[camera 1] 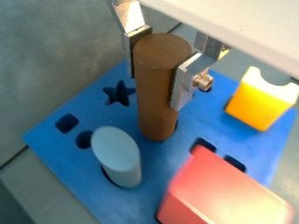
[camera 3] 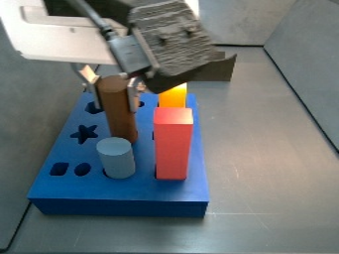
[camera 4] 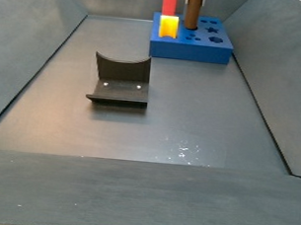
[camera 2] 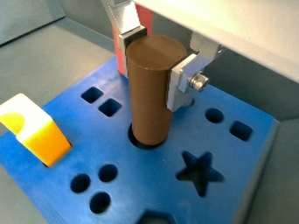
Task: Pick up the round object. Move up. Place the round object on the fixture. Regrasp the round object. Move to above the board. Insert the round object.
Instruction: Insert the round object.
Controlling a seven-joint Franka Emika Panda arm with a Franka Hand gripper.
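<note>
The round object (camera 1: 158, 87) is a brown cylinder standing upright, its lower end in a round hole of the blue board (camera 1: 176, 153). My gripper (camera 1: 162, 59) is shut on its upper part, one silver finger on each side. Both wrist views show this: gripper (camera 2: 156, 61), round object (camera 2: 149, 101), board (camera 2: 140, 175). In a side view the gripper (camera 3: 117, 74) holds the round object (camera 3: 119, 109) over the board (camera 3: 119, 193). The dark fixture (camera 4: 119, 80) stands empty on the floor, well apart from the board (camera 4: 192, 51).
On the board stand a light-blue cylinder (camera 1: 117, 156), a tall red block (camera 3: 173, 144) and a yellow block (camera 2: 35, 127). A star hole (camera 2: 198, 169) and several small holes are open. Grey walls enclose the floor.
</note>
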